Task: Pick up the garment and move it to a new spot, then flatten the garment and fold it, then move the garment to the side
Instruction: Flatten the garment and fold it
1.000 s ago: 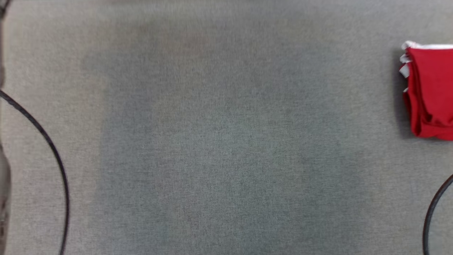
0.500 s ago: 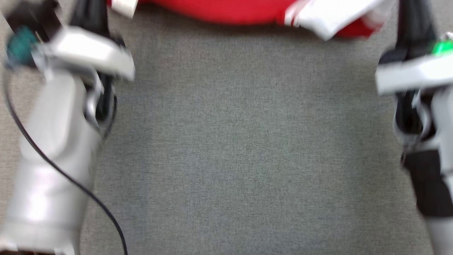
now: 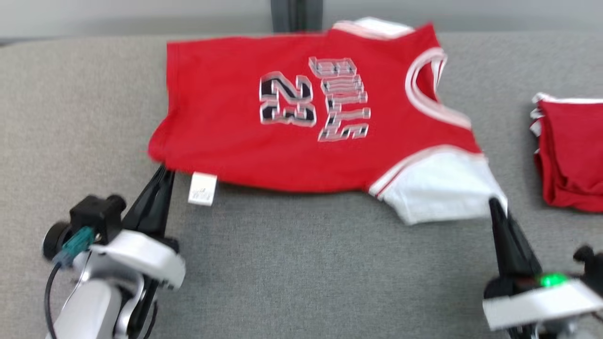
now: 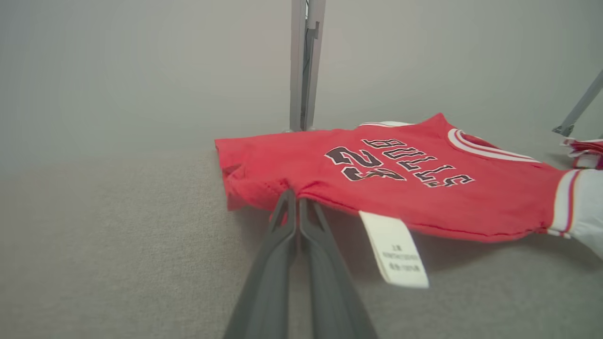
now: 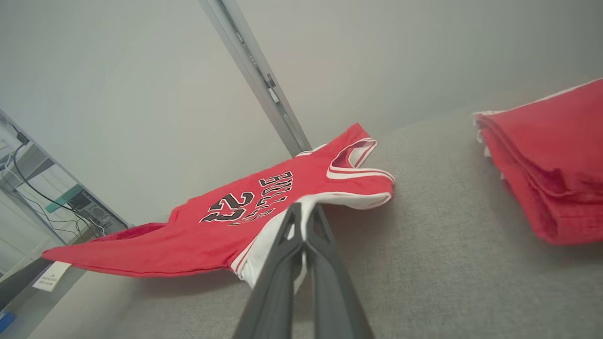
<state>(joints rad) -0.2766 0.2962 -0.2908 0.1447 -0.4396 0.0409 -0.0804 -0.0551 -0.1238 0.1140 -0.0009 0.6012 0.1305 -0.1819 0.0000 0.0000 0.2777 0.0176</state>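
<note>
While the red fabric jersey (image 3: 226, 141) with white sleeves stretched just ahead, we saw our left gripper (image 3: 162, 173) pinching its hem and our right gripper (image 3: 493, 203) its sleeve.

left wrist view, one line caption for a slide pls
Left gripper shut on the hem of a red jersey, white tag hanging above the grey table.

Grey woven tabletop (image 3: 301, 263) in front of me. Folded red cloth pile (image 3: 572, 150), white edging on its far and far-left sides, lies at my far right, cut by the frame. Grey metal post (image 3: 296, 14) rises behind the far edge; pale wall (image 4: 118, 61) beyond.
</note>
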